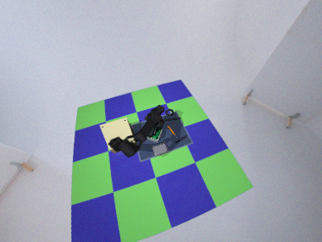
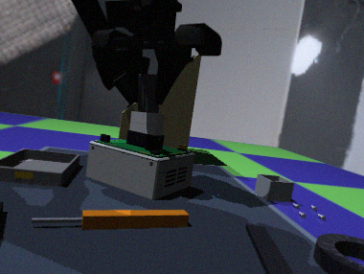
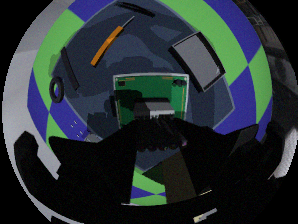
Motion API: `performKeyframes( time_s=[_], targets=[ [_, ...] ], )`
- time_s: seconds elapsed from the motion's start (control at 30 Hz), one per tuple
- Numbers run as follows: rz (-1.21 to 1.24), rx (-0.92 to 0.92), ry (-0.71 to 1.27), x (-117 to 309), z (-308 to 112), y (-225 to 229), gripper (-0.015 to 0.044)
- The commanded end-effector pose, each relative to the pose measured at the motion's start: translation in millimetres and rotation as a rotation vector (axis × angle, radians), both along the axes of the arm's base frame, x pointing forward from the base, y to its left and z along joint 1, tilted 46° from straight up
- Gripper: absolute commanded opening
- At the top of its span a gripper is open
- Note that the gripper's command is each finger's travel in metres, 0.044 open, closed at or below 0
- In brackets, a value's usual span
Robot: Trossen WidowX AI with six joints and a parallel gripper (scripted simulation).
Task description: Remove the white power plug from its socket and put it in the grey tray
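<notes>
Plug, white, blocky; one.
I list it upright in its black socket (image 2: 145, 140), on the green board (image 1: 157, 134) (image 2: 116, 144) (image 3: 150, 85); grey tray (image 1: 160, 149) (image 2: 49, 175) (image 3: 198, 61) shallow, flat.

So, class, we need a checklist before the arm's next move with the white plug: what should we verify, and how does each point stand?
1. Gripper shut on the white power plug: ok, fingers at its top.
2. Plug clear of its black socket: not ok, it sits on it.
3. Plug worked loose inside: cannot tell.
4. Grey tray free to receive the plug: ok, nothing shows inside.
5. Orange-handled tool out of the tray: ok, it lies apart on the mat.
</notes>
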State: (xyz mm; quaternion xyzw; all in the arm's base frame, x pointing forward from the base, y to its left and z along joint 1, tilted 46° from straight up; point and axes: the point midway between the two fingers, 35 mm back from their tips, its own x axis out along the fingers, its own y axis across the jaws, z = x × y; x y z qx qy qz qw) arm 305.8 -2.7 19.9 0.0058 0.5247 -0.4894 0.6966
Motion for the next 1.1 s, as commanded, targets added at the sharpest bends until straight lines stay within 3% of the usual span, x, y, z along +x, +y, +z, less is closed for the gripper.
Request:
performKeyframes(
  time_s=[0.0,0.47,0.87,1.07],
  targets=[
    [0.052,0.056,-0.042,-4.0,15.0,8.5,0.0000],
    [-0.074,-0.145,0.099,11.9,4.7,22.2,0.0000],
    [0.046,0.048,-0.035,-1.7,32.9,28.0,0.0000],
    [0.028,0.019,-0.015,1.3,41.2,39.8,0.0000]
  ],
)
